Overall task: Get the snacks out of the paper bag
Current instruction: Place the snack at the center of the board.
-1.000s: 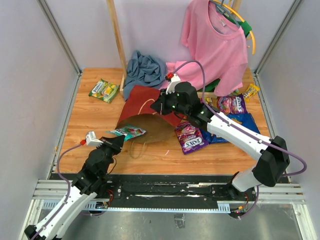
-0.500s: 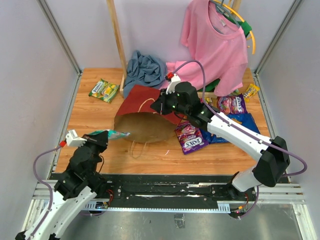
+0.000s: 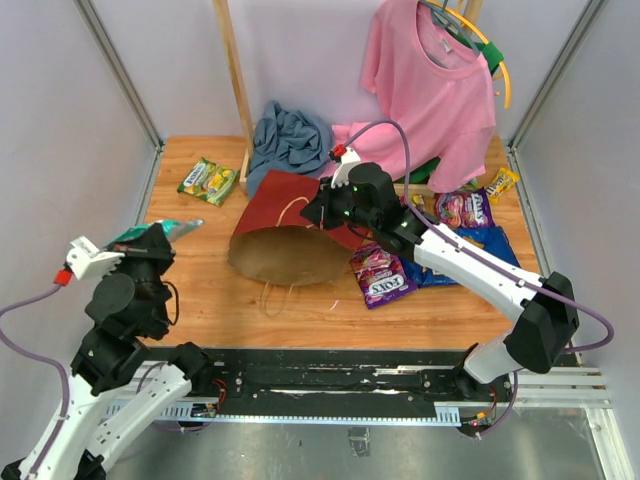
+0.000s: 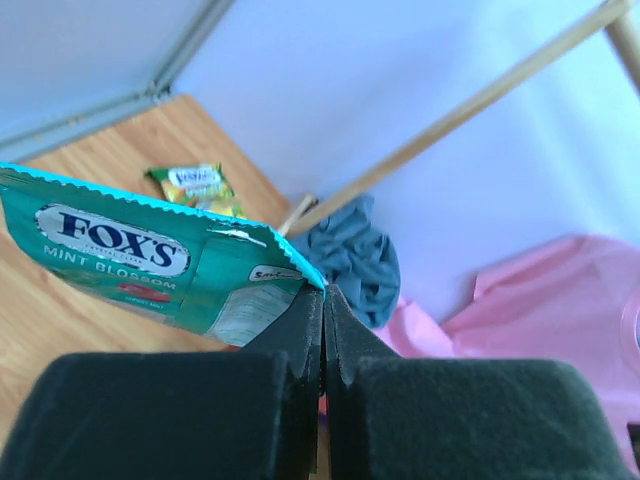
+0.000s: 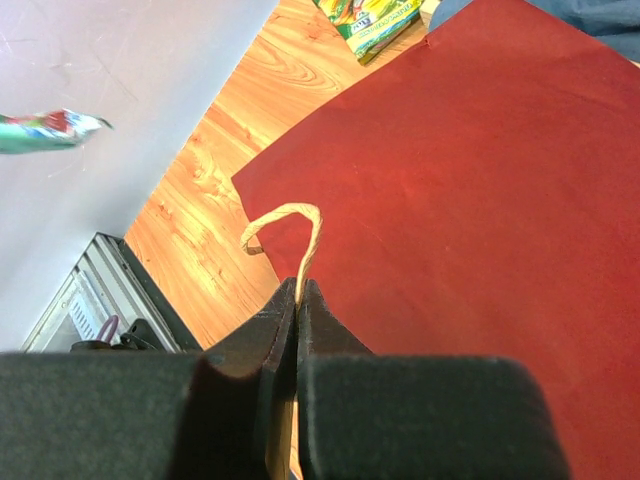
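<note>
Your left gripper (image 3: 158,238) is raised over the near-left part of the table (image 3: 200,290), well clear of the paper bag (image 3: 285,255). Its fingers are pressed together on the corner of a teal Fox's Mint Blossom packet (image 3: 178,226). The left wrist view shows the two pads meeting on the packet's serrated edge, with the rest of the packet sticking out to the left in the air.

Your right gripper (image 3: 312,213) is at the bag's upper edge, pinched closed on one twine handle (image 5: 285,225) — in the right wrist view the loop rises straight out from between the fingertips. The bag lies on its side near the table's middle, dark red face up and its brown mouth gaping toward the near-left. A second twine handle (image 3: 275,293) trails on the wood in front of it.

Other snacks lie out on the table:
- a green-yellow packet (image 3: 208,180) at the far left
- a purple Fox's packet (image 3: 382,273) just right of the bag's mouth
- a blue Doritos bag (image 3: 480,250) beside that packet
- another purple packet (image 3: 463,208) behind the Doritos bag

At the back, a blue-grey cloth (image 3: 290,135) lies heaped beside a wooden pole (image 3: 235,80), and a pink shirt (image 3: 430,80) hangs at the far right.
</note>
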Available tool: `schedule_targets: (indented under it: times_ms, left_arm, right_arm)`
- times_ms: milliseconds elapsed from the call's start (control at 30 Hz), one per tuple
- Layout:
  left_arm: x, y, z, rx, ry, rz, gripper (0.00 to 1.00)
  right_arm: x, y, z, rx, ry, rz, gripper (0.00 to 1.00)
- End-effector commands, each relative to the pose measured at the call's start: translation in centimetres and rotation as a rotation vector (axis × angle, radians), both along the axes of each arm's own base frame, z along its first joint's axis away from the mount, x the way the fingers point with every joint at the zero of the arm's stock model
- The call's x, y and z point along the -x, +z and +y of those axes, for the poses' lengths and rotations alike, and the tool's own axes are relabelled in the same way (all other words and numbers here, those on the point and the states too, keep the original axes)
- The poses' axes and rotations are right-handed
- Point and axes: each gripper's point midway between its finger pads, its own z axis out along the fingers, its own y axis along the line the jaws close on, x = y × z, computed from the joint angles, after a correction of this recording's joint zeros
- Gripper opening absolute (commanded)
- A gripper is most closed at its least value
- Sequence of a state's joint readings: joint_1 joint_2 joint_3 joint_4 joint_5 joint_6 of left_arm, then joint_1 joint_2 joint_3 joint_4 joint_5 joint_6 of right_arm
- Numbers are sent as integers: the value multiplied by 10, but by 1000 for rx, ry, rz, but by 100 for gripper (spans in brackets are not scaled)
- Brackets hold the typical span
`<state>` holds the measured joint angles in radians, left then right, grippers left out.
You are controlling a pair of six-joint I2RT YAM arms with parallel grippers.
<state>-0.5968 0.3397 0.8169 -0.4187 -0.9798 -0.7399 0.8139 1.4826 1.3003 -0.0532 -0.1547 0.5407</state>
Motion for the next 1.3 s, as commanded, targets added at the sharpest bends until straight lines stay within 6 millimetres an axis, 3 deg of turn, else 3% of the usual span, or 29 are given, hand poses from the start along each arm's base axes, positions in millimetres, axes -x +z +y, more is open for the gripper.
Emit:
schedule_targets:
  times_ms: [0, 167, 367, 467, 567, 700, 800, 933, 1167, 1267]
  left_arm:
    - [5, 50, 25, -35, 151, -52, 1]
    - [-20, 92, 7, -183, 128, -28, 1]
    - [-67, 126, -23, -328, 81, 5, 1]
    - [-102, 135, -19, -341, 45, 12, 1]
    - [-144, 126, -4, -321, -41, 51, 1]
    - [-192, 84, 24, -256, -69, 145, 1]
    - [-211, 49, 35, -203, -99, 196, 1]
    - [-222, 1, 51, -155, -79, 233, 1]
    - [-235, -105, 69, -109, -120, 331, 1]
    - [-237, -138, 78, -128, -108, 371, 1]
  right_arm:
    - [4, 20, 4, -20, 24, -39, 1]
    - [5, 20, 4, -17, 30, -41, 1]
    - [6, 17, 3, 11, 37, -38, 1]
    - [7, 16, 2, 22, 43, -40, 1]
    - [8, 14, 1, 34, 49, -41, 1]
    - [8, 13, 0, 47, 56, -46, 1]
    - [8, 10, 0, 62, 65, -50, 1]
    - [7, 4, 1, 78, 70, -44, 1]
    - [7, -9, 11, 85, 108, -7, 1]
    - [8, -13, 12, 90, 118, 3, 1]
